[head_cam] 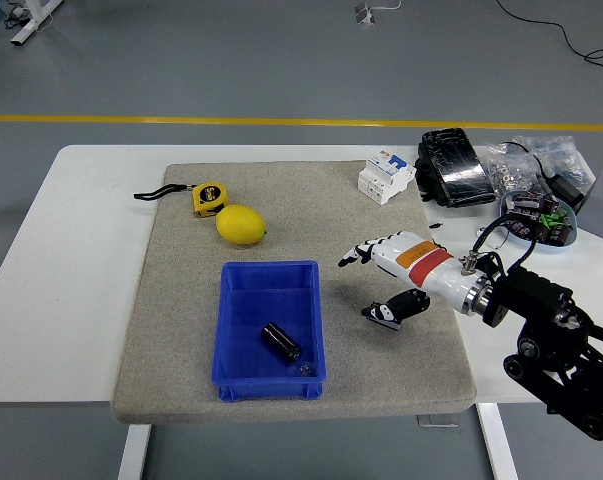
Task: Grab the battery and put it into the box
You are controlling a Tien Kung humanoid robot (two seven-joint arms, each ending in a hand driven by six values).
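Lying inside the blue box [271, 320] on the grey mat [171, 300], the battery [281, 342] rests near the front wall, while the right robot hand [383, 272] (fingers spread, holding nothing) hovers to the box's right above the tabletop [71, 250].

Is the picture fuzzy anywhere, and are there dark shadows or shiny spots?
Head view: mostly sharp, with even, soft light; the lemon and the blue box throw only faint shadows on the mat. A small glint shows on the battery in the box, and on the black pouch. The right hand looks crisp.
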